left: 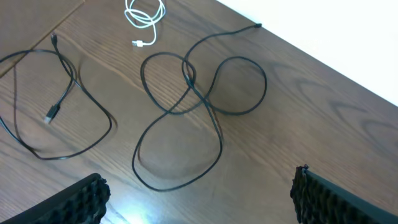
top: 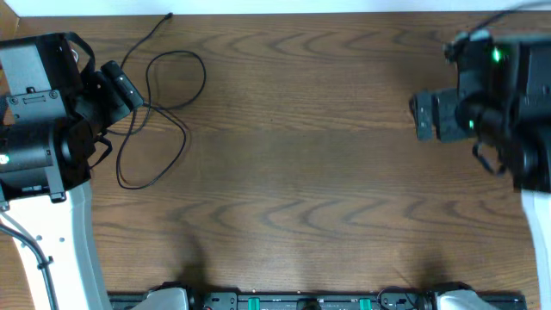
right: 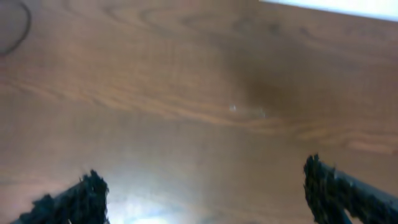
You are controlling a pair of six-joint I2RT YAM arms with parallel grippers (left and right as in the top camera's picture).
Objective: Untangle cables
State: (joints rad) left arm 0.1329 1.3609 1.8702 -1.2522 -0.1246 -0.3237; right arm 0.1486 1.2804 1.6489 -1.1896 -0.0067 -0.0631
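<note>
Three cables lie apart on the wooden table in the left wrist view. A short white cable (left: 139,43) is coiled at the top. The long black cable (left: 188,78) crosses over itself in several loops at the middle, its plug end toward the far edge. To the left, a shorter black cable (left: 52,112) forms one wide loop. From overhead only the long black cable (top: 176,53) shows, just right of my left gripper (top: 131,89). The left gripper (left: 199,196) hangs open above bare wood near the lowest loop. Far right, my right gripper (top: 418,116) is open over bare table (right: 202,193).
The table's far edge (top: 275,14) meets a white surface. The left arm's body (top: 39,112) hides the table's left end from overhead. A curve of black cable (right: 28,22) shows at the right wrist view's top left corner.
</note>
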